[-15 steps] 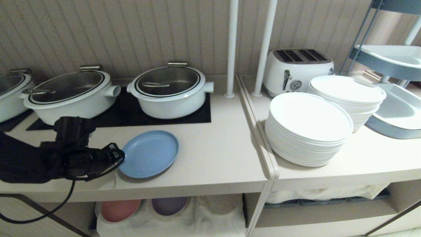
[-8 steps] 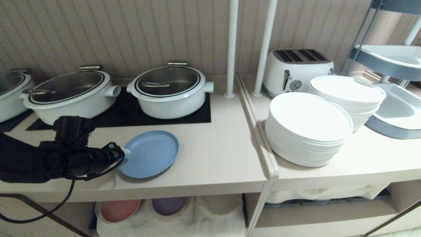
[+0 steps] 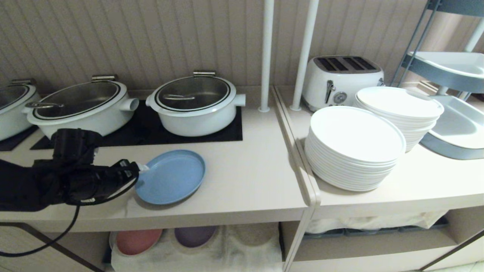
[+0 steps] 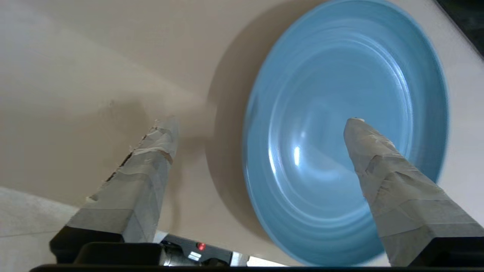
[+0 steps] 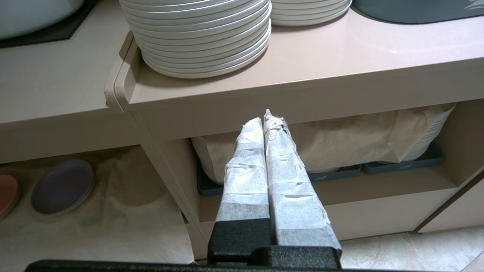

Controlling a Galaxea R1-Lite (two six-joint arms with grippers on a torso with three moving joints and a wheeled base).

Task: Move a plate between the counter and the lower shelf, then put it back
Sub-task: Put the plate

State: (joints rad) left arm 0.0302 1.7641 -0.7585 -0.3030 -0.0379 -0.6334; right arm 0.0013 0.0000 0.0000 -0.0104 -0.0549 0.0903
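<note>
With my left claw (image 4: 261, 122) spread wide astride the near rim of the plate (image 3: 171, 176), which lies flat on the table (image 3: 242, 177), I'd lift clear of the rim first, then draw back, to avoid nudging it.

The round light-blue plate (image 3: 171, 176) is lying flat and upright on the beige desk (image 3: 242, 181), near its front edge, just before the black inset panel. Below, the lower shelf (image 3: 242, 249) is sitting open, lined with rumpled white cloth.
</note>
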